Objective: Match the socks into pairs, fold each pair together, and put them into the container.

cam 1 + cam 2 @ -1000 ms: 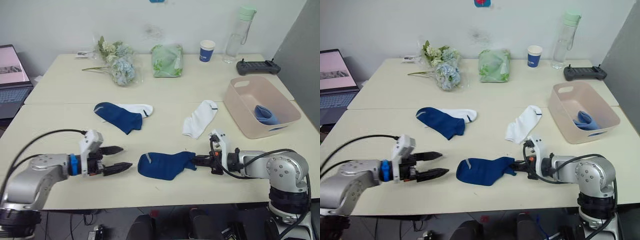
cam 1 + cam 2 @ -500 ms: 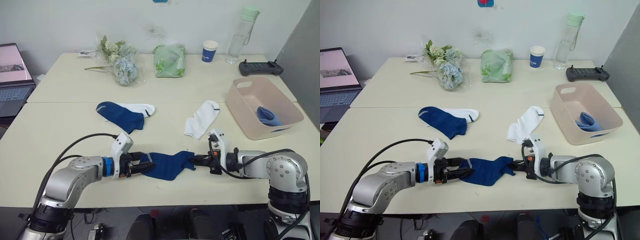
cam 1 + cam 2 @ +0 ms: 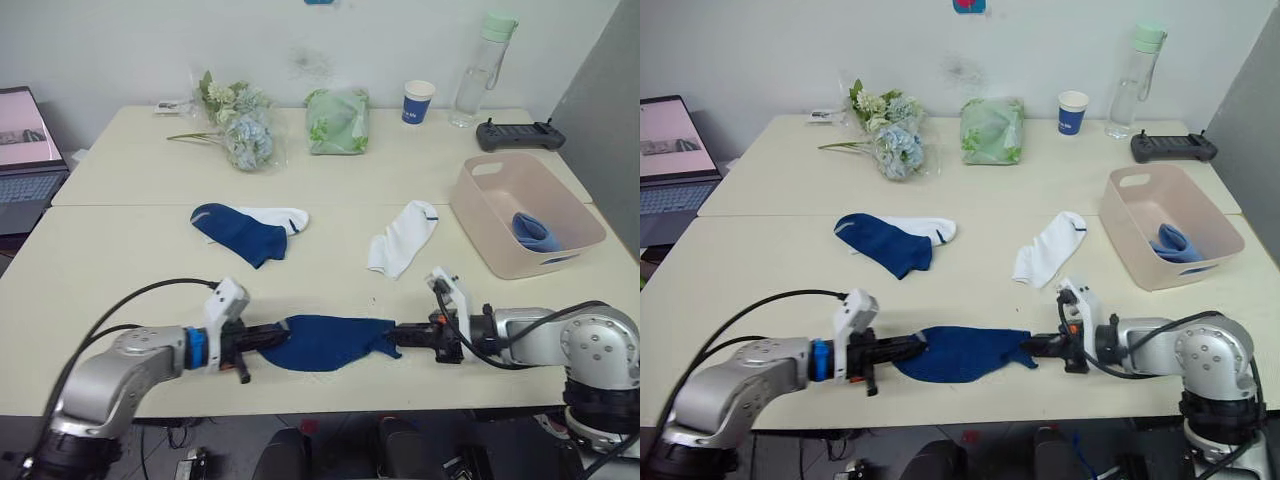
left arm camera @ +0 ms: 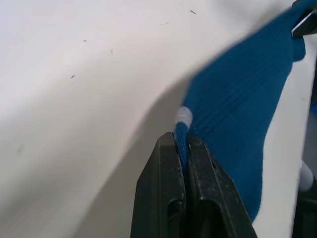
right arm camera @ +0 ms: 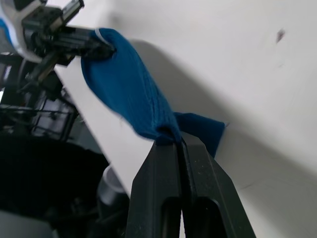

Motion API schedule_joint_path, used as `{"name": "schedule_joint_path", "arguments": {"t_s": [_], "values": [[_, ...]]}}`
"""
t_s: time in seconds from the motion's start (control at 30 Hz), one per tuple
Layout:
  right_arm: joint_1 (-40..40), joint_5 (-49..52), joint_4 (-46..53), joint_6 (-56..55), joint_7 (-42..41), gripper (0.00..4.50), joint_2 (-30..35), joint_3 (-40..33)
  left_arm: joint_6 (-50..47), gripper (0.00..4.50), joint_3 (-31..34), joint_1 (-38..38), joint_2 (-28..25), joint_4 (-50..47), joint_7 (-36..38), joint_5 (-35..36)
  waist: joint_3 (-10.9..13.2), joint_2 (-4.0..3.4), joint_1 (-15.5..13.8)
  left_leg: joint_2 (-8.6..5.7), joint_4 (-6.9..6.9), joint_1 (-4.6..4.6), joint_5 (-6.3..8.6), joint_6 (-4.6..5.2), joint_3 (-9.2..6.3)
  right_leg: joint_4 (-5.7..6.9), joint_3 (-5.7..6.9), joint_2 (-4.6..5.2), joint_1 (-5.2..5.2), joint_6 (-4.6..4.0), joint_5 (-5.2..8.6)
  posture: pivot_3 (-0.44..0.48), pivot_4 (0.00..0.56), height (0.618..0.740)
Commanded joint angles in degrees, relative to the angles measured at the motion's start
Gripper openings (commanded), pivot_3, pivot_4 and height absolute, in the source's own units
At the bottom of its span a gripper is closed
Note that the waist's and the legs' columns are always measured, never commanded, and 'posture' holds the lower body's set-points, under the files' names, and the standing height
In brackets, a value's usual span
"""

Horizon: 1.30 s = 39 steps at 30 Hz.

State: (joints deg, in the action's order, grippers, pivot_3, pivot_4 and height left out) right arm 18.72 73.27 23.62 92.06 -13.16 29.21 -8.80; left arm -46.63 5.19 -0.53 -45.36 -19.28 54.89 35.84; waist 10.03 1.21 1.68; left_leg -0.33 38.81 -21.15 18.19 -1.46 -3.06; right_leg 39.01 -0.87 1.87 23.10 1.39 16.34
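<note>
Step in hand, my guess: prepping navy pair. Left gripper clamped on toe end of soft navy blue ankle sock, right gripper pinching its cuff end; sock stretched between them, lower centre of frame.

Second navy blue sock left of centre, partly over white sock. Other white sock right of centre. Light blue sock inside pale pink rectangular plastic tub, right edge.

Next probably: carry stretched sock to its mate, lay on top, fold.
</note>
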Motion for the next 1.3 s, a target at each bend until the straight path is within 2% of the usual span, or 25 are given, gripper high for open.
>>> {"name": "schedule_joint_path", "arguments": {"t_s": [0.03, 0.2, 0.43, 0.7, 0.73, 0.83, 0.93, 1.07, 1.17, 1.3], "values": [[-2.17, 8.35, 0.35, 0.44, 5.58, 0.00, 0.07, 1.24, 0.92, 0.01, 0.98, 2.37, -2.94, -2.58, 3.28, 0.87, -0.01, 0.01, 0.01, 0.00, 0.00, 0.00, 0.00, 0.00, -0.01, 0.00, 0.00, 0.00, -0.01, 0.00, 0.00, 0.000, 0.150, 0.740], [-3.51, 13.41, -1.33, -0.82, 12.68, 0.00, 2.13, 4.04, 0.92, 0.01, -3.12, 4.50, -3.24, -3.74, 2.01, -0.94, 0.01, 0.00, 0.00, -0.03, 0.01, 0.00, 0.00, 0.00, 0.02, -0.02, -0.04, 0.01, -0.04, 0.00, 0.00, 0.000, 0.150, 0.740], [0.12, 19.50, -7.74, -7.99, 24.94, 0.00, 2.86, 8.59, 5.98, 0.01, -1.91, 6.39, 0.79, -1.05, -1.77, -3.35, 0.00, 0.00, -0.02, 0.00, 0.01, 0.01, -0.01, 0.00, 0.02, 0.00, -0.03, 0.00, -0.02, 0.00, 0.00, 0.000, 0.150, 0.740], [3.40, 16.89, -8.18, -11.20, 28.62, 0.00, 5.72, 11.19, 12.06, 0.01, -2.45, 7.48, 2.47, 2.41, -3.37, -6.66, -0.01, 0.00, -0.06, 0.00, 0.01, 0.01, -0.01, 0.01, 0.02, -0.01, -0.02, 0.00, -0.04, 0.00, -0.01, 0.000, 0.150, 0.740], [3.57, 15.85, -8.11, -11.58, 28.75, 0.24, 5.88, 11.14, 12.48, 0.00, -2.56, 7.41, 2.77, 2.64, -3.64, -6.84, -0.01, 0.00, -0.06, 0.00, 0.01, 0.01, -0.01, 0.01, 0.00, -0.01, -0.01, 0.00, -0.05, 0.00, -0.01, 0.000, 0.150, 0.740], [3.94, 16.55, -8.56, -11.85, 27.66, 0.99, 6.95, 10.75, 14.52, 0.00, -2.91, 7.10, 3.63, 3.52, -4.63, -8.42, -0.01, -0.01, -0.13, -0.01, 0.01, 0.01, -0.01, 0.02, 0.00, -0.01, -0.01, 0.00, -0.06, 0.00, -0.01, 0.000, 0.150, 0.740], [5.07, 13.76, -5.30, -11.91, 22.34, 2.03, 10.16, 10.44, 16.35, 0.00, -2.67, 6.62, 4.25, 3.20, -6.03, -10.00, -0.01, -0.02, -0.16, -0.01, 0.01, 0.03, -0.02, 0.03, -0.01, -0.01, -0.01, 0.00, -0.10, 0.00, -0.01, 0.000, 0.150, 0.740], [5.20, 7.96, -0.37, -14.32, 13.87, 2.03, 14.32, 9.60, 17.89, 0.00, -2.81, 4.70, 5.09, 3.61, -7.22, -11.31, -0.01, -0.03, -0.18, -0.01, 0.01, 0.03, -0.02, 0.04, -0.02, -0.02, 0.01, -0.01, -0.10, 0.00, -0.01, 0.000, 0.150, 0.740], [0.95, -1.82, 8.67, -21.57, 4.50, 2.03, 19.46, 9.79, 19.61, 0.00, -3.06, 2.42, 6.05, 3.00, -9.10, -13.15, -0.01, -0.02, -0.25, 0.01, 0.00, 0.00, -0.02, 0.04, -0.09, -0.04, 0.05, -0.06, -0.09, 0.01, 0.00, 0.000, 0.150, 0.740], [-6.90, -8.25, 14.34, -27.68, 1.66, 2.03, 18.74, 9.99, 20.54, 0.00, -3.47, -0.10, 7.18, 3.21, -10.98, -14.97, -0.05, 0.08, -0.44, 0.02, 0.00, -0.12, -0.02, 0.04, -0.16, -0.11, 0.10, -0.07, -0.05, 0.04, 0.01, 0.000, 0.150, 0.740]]}}
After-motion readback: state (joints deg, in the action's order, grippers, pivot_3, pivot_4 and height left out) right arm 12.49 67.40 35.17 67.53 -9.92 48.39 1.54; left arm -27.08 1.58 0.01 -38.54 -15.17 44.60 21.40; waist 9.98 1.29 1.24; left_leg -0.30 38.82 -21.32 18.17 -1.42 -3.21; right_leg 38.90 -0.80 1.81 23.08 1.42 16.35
